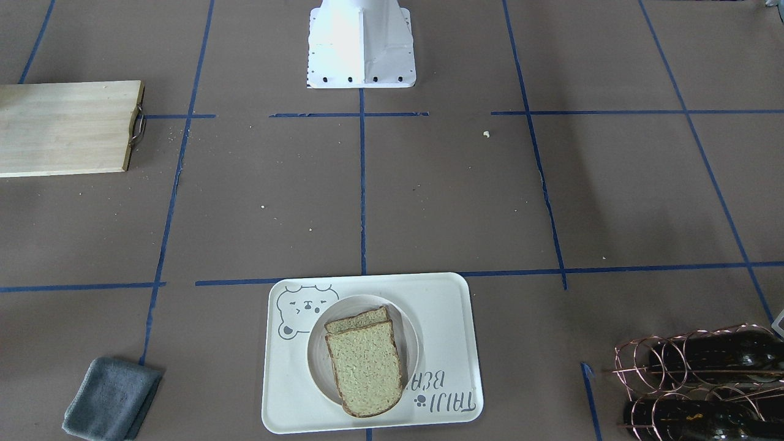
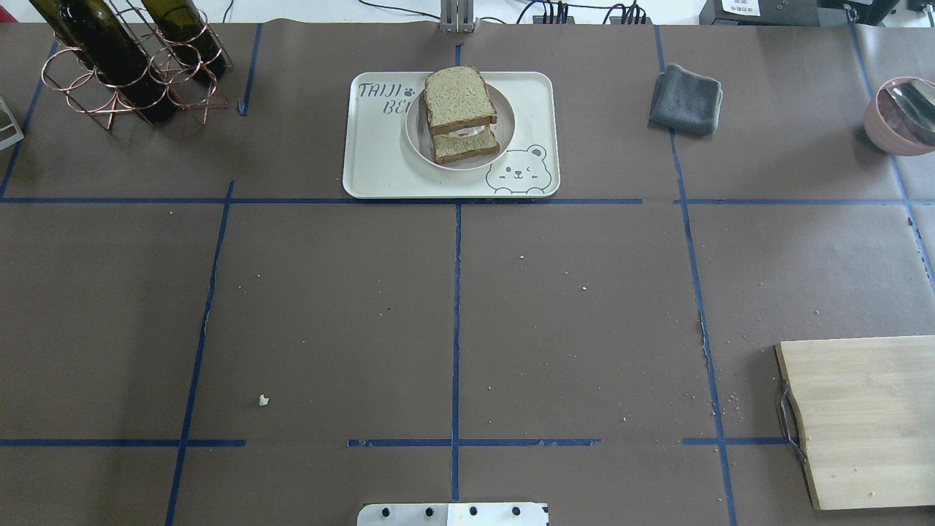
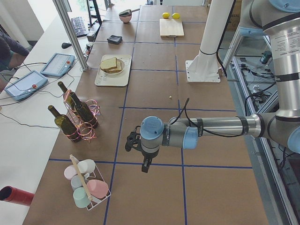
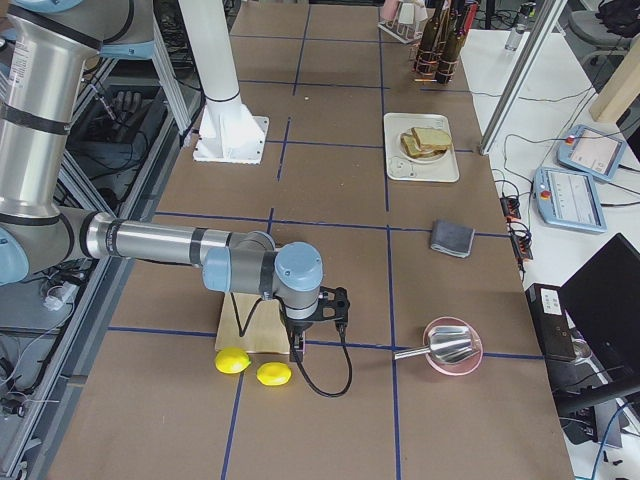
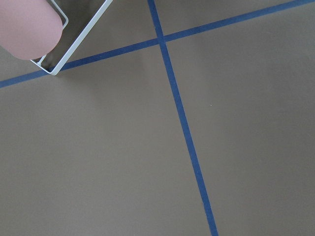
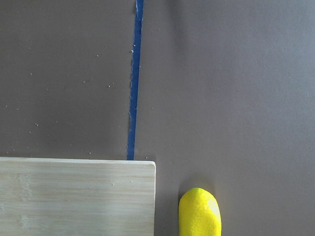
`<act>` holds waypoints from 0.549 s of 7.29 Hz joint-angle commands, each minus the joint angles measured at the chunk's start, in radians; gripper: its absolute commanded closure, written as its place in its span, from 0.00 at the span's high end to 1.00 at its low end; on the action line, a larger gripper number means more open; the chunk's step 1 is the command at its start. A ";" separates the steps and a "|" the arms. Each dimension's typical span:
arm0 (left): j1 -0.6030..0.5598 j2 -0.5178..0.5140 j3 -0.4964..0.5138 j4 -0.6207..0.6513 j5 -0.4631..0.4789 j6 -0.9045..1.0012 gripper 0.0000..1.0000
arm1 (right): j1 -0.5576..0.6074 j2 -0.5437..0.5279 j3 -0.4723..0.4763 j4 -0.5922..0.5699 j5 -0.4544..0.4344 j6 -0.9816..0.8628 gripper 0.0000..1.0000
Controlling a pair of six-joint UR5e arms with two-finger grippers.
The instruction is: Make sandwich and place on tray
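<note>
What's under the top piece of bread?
Under the tan top bread slice lies a second tan slice, with a white sliver of filling peeking between. The rest of the filling is covered.

Cream tray (image 2: 380,168), tan sandwich (image 2: 459,98)

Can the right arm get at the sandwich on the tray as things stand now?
Probably yes. The right gripper hangs near the cutting board, apart from the sandwich, which lies uncovered on a plate on the tray. Nothing seems to stand between them; the grey cloth lies to one side.
</note>
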 commanded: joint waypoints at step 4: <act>-0.002 0.011 0.016 -0.005 -0.002 -0.003 1.00 | 0.000 -0.003 0.000 0.001 0.001 0.003 1.00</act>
